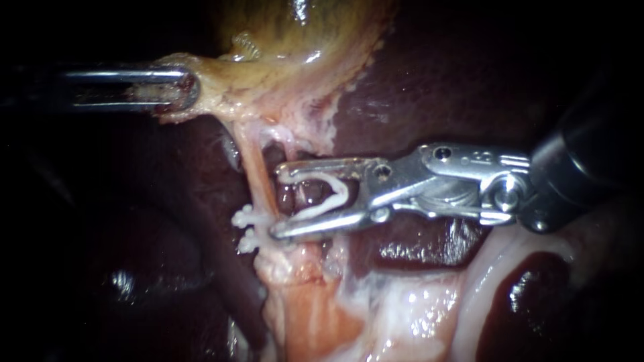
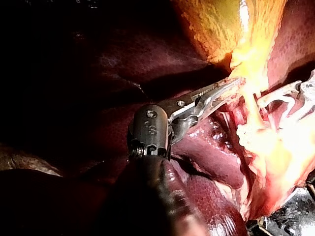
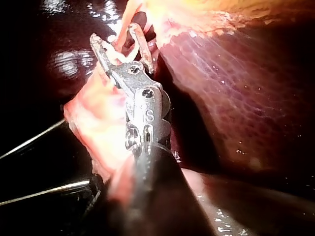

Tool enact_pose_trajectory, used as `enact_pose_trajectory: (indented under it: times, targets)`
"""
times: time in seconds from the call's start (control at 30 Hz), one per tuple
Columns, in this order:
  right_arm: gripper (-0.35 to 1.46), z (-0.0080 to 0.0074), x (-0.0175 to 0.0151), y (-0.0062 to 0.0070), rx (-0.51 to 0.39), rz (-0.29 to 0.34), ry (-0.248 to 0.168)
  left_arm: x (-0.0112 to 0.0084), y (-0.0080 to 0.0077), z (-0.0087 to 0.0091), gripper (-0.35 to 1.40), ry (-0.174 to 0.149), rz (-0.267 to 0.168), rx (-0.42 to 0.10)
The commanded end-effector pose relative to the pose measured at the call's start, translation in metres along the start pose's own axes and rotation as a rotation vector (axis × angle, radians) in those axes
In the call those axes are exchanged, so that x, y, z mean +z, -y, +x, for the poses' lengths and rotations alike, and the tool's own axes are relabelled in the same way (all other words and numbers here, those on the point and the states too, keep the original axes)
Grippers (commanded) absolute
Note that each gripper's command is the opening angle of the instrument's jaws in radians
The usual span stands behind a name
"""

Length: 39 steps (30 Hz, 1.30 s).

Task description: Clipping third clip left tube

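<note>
Glossy maroon liver [image 1: 416, 100] surrounds the wrinkled yellow gallbladder [image 1: 302, 47] at far centre. Nearer, the left tube [image 1: 257, 171], a smooth pale-orange strand, runs toward you. Your right instrument [image 1: 276, 201] spreads its steel jaws wide, cradling a V-shaped white clip [image 1: 329, 194], tips at the tube. Your left instrument [image 1: 184, 87] clamps the gallbladder's frayed edge. Two knobbly white clips [image 1: 245, 218] jut from the tube's left.
</note>
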Motion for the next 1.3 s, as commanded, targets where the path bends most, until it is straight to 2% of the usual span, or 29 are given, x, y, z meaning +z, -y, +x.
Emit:
enact_pose_trajectory:
  times: [0.03, 0.17, 0.3, 0.6, 0.7, 0.97, 1.13, 1.3]
  targets:
    - [0.5, -0.0004, 0.0001, -0.0003, 0.003, -0.001, 0.001, 0.0, 0.0, 0.0, -0.35, 0.0, 0.0, 0.0]
    - [0.5, -0.0014, 0.0009, -0.0016, 0.011, -0.008, 0.002, 0.0, -0.0002, 0.0, -0.35, -0.002, 0.004, 0.0]
    - [0.5, -0.0009, 0.0025, -0.0027, 0.019, -0.013, -0.006, 0.0001, -0.0003, 0.0, -0.35, -0.001, 0.002, 0.0]
    - [0.5, 0.0017, 0.0056, -0.0036, 0.055, 0.035, -0.109, 0.0002, -0.0003, 0.0, -0.35, -0.001, 0.002, 0.0]
    - [0.5, 0.0028, 0.0054, -0.0032, 0.055, 0.049, -0.139, 0.0001, -0.0003, 0.0, -0.35, -0.001, 0.002, 0.0]
    - [0.5, 0.0059, 0.0045, -0.001, 0.067, 0.064, -0.165, 0.0001, -0.0003, 0.0, -0.35, -0.001, 0.002, 0.0]
    - [0.49, 0.0065, 0.0049, 0.0004, 0.065, 0.072, -0.164, 0.0001, -0.0003, 0.0, -0.35, -0.001, 0.002, 0.0]
    - [0.46, 0.0068, 0.0049, 0.0009, 0.065, 0.076, -0.164, 0.0001, -0.0003, 0.0, -0.35, -0.001, 0.002, 0.0]
